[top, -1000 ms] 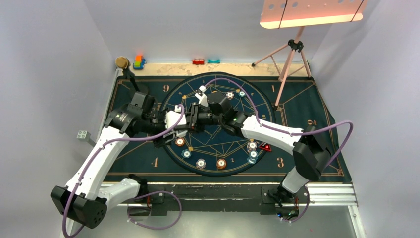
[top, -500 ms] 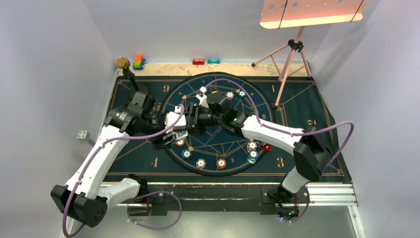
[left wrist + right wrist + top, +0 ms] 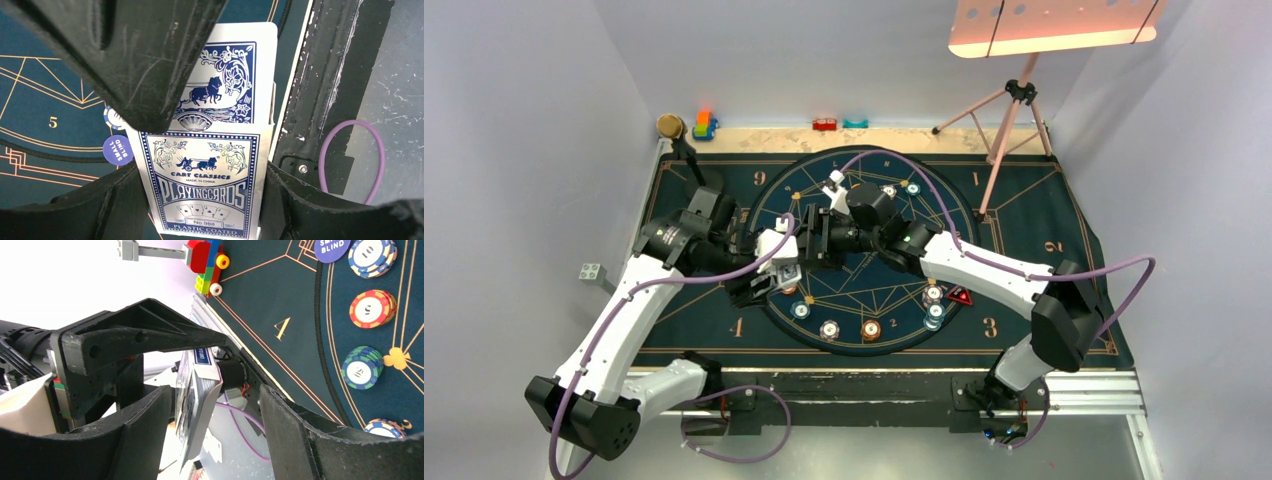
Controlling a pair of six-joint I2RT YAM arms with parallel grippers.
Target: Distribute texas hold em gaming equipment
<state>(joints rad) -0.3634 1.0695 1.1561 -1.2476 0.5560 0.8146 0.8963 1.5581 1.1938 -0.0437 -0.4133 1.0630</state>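
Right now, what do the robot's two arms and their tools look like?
Both the left arm and right arm have white shells with black joints, and a purple cable loops along each. The left tool and right tool are black plastic with broad, tapering fingers, scuffed in places.

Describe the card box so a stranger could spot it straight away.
Find the round star-patterned mat. At its left edge the left hand grips the card box. Unlike the round chips nearby, it is rectangular, blue and white, printed PLAYING CARDS, with a card sticking out.
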